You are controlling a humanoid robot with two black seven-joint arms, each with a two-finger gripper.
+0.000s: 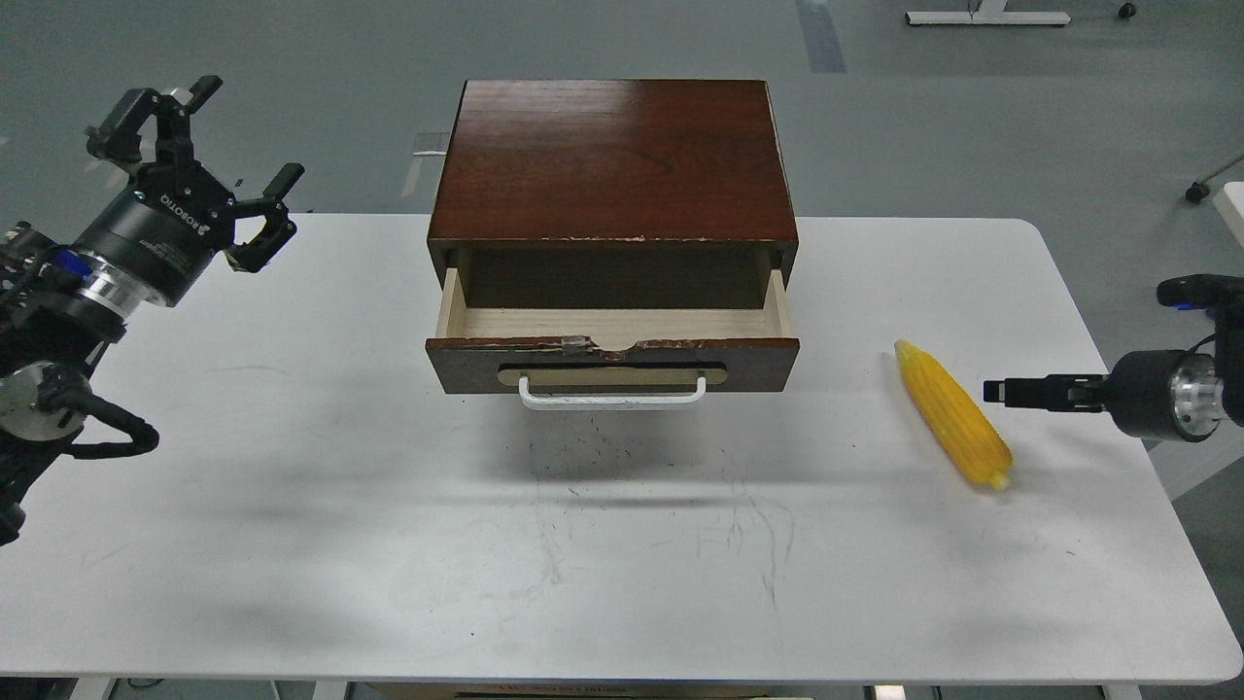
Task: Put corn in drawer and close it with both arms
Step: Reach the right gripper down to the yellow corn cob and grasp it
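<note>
head view: the right claw (993,391), edge-on so its spread could not be told, was near the corn (953,413); a nudge could roll it along the bench (292,506). the left claw (219,160) was spread wide.

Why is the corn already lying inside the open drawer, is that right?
Not quite. The head view shows the corn lying on the white table, to the right of the drawer. The drawer is open, but nothing lies in the part of it that shows.

Your left gripper (214,160) is raised at the far left, jaws spread wide and holding nothing. Your right gripper (996,391) is tilted downward, pointing leftward, seen edge-on.
</note>
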